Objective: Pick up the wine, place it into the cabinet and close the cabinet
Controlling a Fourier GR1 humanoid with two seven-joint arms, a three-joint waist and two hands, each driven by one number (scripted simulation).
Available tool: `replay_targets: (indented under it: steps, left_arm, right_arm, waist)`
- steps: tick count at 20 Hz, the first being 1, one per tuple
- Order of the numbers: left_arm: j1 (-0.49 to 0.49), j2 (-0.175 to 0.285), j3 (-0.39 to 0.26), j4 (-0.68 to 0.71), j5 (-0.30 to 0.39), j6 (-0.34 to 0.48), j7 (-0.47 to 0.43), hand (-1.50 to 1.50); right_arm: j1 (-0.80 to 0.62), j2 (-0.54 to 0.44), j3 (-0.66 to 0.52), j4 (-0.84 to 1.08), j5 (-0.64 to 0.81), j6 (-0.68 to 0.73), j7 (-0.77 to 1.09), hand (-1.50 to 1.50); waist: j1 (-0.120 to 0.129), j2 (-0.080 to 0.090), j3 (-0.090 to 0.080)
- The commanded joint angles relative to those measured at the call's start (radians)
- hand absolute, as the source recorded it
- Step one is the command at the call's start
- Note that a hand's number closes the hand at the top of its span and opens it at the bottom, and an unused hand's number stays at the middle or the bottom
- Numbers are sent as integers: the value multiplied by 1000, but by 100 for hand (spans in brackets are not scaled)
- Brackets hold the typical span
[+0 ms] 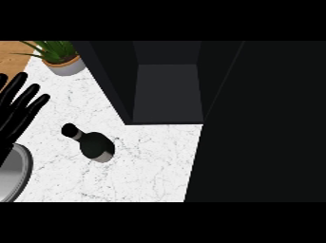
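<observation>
A dark wine bottle (pixel 90 143) stands upright on the white marble counter (pixel 144 166), seen from above with its neck toward the upper left. Behind it sits the dark cabinet (pixel 167 90), its inside open to view; its open door (pixel 263 123) fills the right part of the head view. My left hand (pixel 7 111) rests at the left edge, fingers straight and pointing up, well apart from the bottle. My right hand does not show.
A potted green plant (pixel 60 58) stands at the back left of the counter. A grey metal rim (pixel 14 171) curves at the lower left under my left forearm. Wooden floor (pixel 4 52) shows at the top left.
</observation>
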Motion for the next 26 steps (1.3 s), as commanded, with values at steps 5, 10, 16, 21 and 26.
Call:
replay_targets:
  steps: [5,10,16,21,26]
  left_arm:
    - [2,10,44,155,4,-114,-86,-150]
    - [12,-38,-3,176,-110,-106,-143,-150]
    - [24,-54,8,335,-190,-163,-272,-150]
    - [72,-65,31,459,-255,-219,-420,-150]
    - [75,-98,4,503,-350,-203,-506,-150]
  right_arm:
    - [11,-77,-10,-162,99,-20,69,-150]
    - [-2,-72,65,-160,151,-64,86,-150]
    - [-89,-99,58,-199,158,-111,194,-150]
    - [-96,-112,129,-171,218,-153,170,-150]
    - [-83,-144,108,-162,195,-169,158,-150]
  waist:
    - [-1,2,0]
    - [1,0,1]
    - [-5,0,-1]
    - [-8,-3,-2]
    - [-2,0,0]
